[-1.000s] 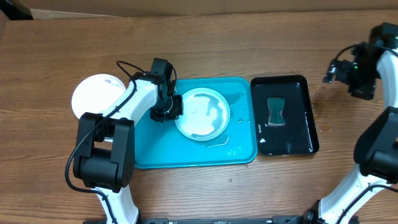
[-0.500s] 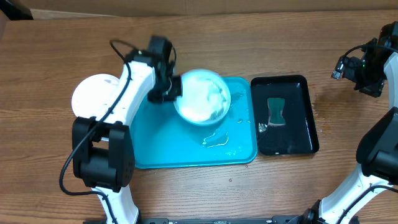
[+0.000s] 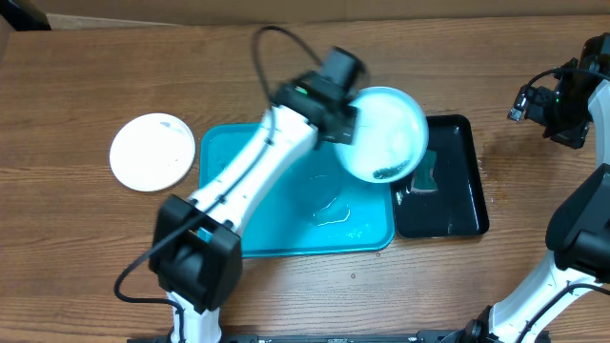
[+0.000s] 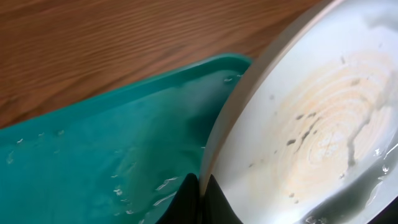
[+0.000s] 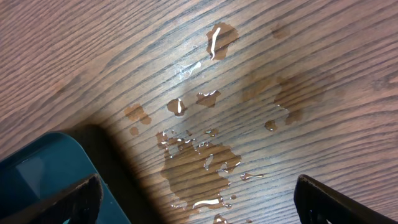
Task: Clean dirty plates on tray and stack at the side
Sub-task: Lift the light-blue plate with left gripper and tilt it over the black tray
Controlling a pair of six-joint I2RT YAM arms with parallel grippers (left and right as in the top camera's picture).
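Observation:
My left gripper (image 3: pixel 347 121) is shut on the rim of a light blue plate (image 3: pixel 386 131). It holds the plate in the air over the right edge of the turquoise tray (image 3: pixel 248 191), overlapping the black tray. In the left wrist view the fingertips (image 4: pixel 214 202) pinch the plate (image 4: pixel 311 124) at its edge. The plate's face shows brownish rings, dark specks and water pooled at the low side. The wet tray (image 4: pixel 93 162) lies below. A white plate (image 3: pixel 151 151) rests on the table left of the tray. My right gripper (image 3: pixel 562 112) hovers open at the far right, holding nothing.
A glossy black tray (image 3: pixel 457 176) with a green sponge (image 3: pixel 424 183) sits right of the turquoise tray. Water puddles (image 5: pixel 199 165) lie on the wood under my right gripper (image 5: pixel 199 208), beside the black tray's corner (image 5: pixel 43 180). A puddle (image 3: pixel 329 211) sits in the turquoise tray.
My left arm has lifted the light blue plate off the turquoise tray and swung it right, toward the black tray. The right arm has barely moved.

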